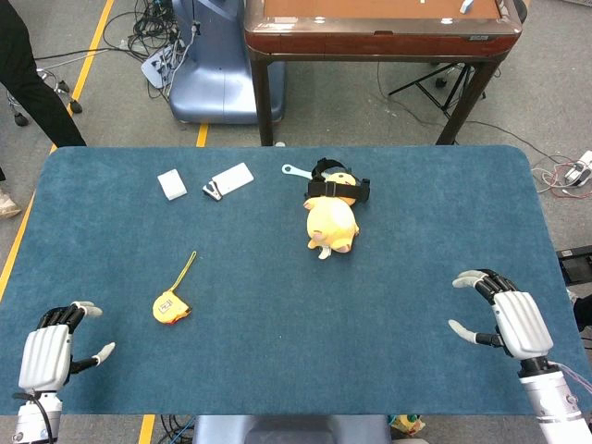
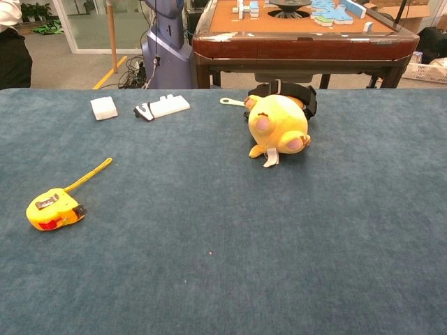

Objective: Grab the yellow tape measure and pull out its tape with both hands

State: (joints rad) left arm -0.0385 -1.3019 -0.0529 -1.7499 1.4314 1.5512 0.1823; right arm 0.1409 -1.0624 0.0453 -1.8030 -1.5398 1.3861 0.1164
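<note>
The yellow tape measure [image 1: 171, 306] lies on the blue table [image 1: 277, 351] at the left, with a short yellow strap trailing up and to the right; the chest view shows the tape measure [image 2: 54, 209] at the left edge of the cloth. My left hand [image 1: 51, 351] hovers at the table's near left corner, left of and slightly nearer than the tape measure, fingers apart and holding nothing. My right hand [image 1: 509, 319] is at the near right, far from the tape measure, also with fingers spread and empty. Neither hand appears in the chest view.
A yellow plush toy [image 1: 331, 222] with a black strap lies at the centre back. A white block [image 1: 172, 184] and a white flat device [image 1: 229, 179] sit at the back left. A small white tool [image 1: 294, 170] lies by the toy. A wooden table [image 1: 379, 28] stands beyond.
</note>
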